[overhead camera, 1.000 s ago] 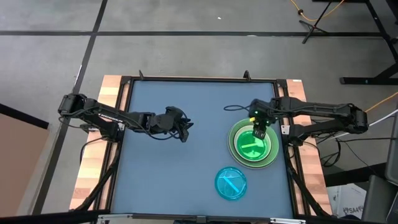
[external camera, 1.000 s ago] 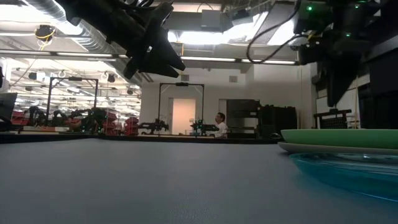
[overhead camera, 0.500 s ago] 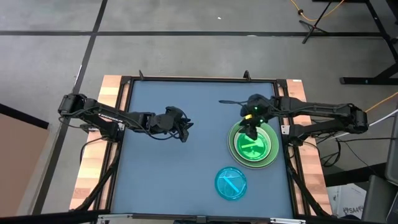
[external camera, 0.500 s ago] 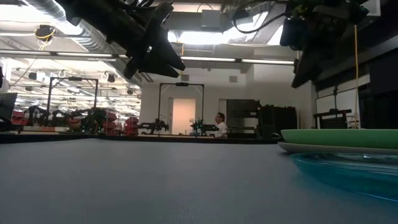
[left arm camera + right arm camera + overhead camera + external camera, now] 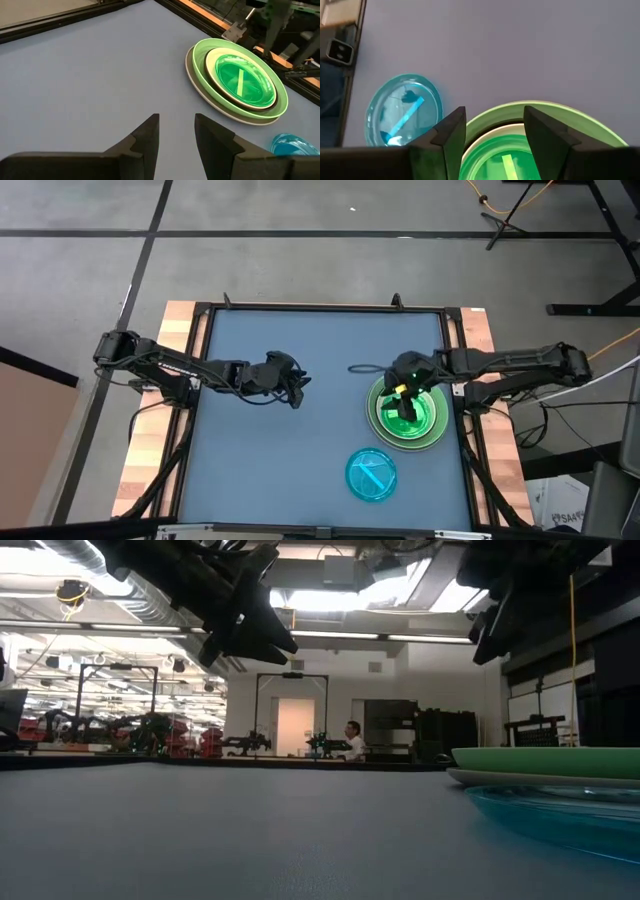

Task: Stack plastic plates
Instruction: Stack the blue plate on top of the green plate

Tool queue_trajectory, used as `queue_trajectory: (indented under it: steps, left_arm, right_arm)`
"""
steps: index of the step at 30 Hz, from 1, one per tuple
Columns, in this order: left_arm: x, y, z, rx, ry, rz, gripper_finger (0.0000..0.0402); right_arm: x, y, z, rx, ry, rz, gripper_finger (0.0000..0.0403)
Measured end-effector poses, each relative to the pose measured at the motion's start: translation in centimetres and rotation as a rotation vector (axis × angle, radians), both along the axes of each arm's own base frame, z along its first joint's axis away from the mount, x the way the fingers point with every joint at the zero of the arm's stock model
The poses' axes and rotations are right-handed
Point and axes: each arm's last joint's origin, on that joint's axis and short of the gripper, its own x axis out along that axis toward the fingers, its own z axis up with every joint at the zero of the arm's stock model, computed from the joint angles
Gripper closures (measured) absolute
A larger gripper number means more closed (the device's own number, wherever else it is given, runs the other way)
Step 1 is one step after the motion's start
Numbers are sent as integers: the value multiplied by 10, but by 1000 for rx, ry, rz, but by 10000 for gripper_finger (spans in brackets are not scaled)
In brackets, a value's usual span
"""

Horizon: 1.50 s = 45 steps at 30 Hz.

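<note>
Right pincer [image 5: 403, 392] open, empty, right above the nested plates [image 5: 408, 412]: see-through green on white, light green, grey. Left pincer [image 5: 297, 392] open too.

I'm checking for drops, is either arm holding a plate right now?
No. The right gripper hovers open over the green plate stack; the left gripper is open and empty.

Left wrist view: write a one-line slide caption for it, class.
Open left tool hovers over bare table; beyond it, a green-topped plate stack and a blue plate.
</note>
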Motion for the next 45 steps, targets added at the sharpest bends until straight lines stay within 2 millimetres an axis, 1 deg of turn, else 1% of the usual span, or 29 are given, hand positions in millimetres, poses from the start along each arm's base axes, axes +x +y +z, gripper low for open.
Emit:
queue_trajectory:
  steps: [5,11,15,22,26,34,45]
  left_arm:
    - [0,0,0,0,0,0,284]
    - [0,0,-1,0,9,0,284]
    - [-1,0,-1,0,11,0,284]
    - [-1,0,-2,1,19,0,284]
    - [-1,0,-2,1,19,0,284]
    - [-1,0,-2,1,19,0,284]
    - [-1,0,-2,1,19,0,284]
  right_arm:
    - [3,19,-1,-59,-19,51,214]
    - [18,41,-4,-65,-107,123,214]
    - [29,53,-13,-63,-111,165,214]
    - [42,69,-35,-65,-50,219,214]
    - [46,74,-46,-73,-6,234,214]
    - [54,76,-62,-105,30,254,214]
    - [77,83,-82,-91,-49,251,214]
